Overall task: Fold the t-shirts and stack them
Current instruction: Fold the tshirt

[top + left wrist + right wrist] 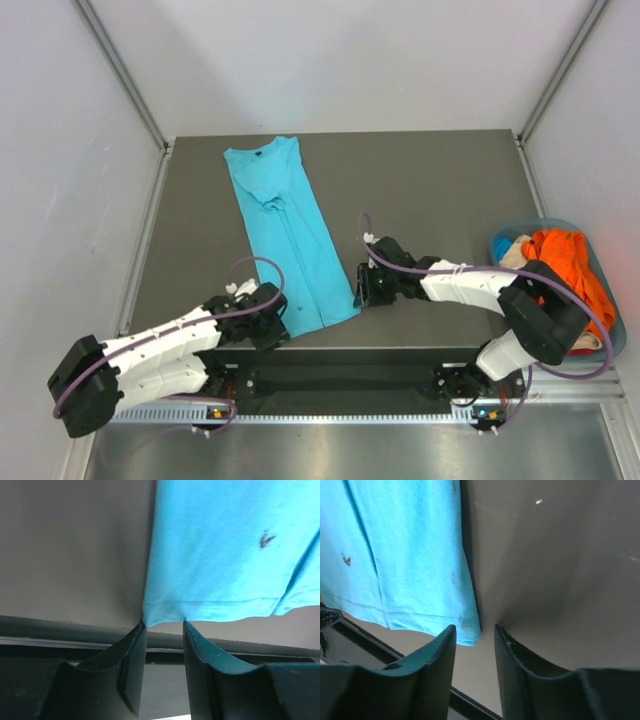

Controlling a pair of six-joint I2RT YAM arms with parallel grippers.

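- Left end effector (163, 625): jaws parted, empty, tips at the near-left hem corner of the turquoise t-shirt (288, 235).
- Right end effector (474, 628): likewise parted and empty, just beside the near-right hem corner.
- The turquoise t-shirt lies lengthwise on the table (440, 190), collar far.

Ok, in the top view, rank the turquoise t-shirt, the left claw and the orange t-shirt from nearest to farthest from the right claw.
From the right claw:
1. turquoise t-shirt: hem corner just left of it.
2. left claw: further left, at the hem's other corner.
3. orange t-shirt: far right, in the basket.
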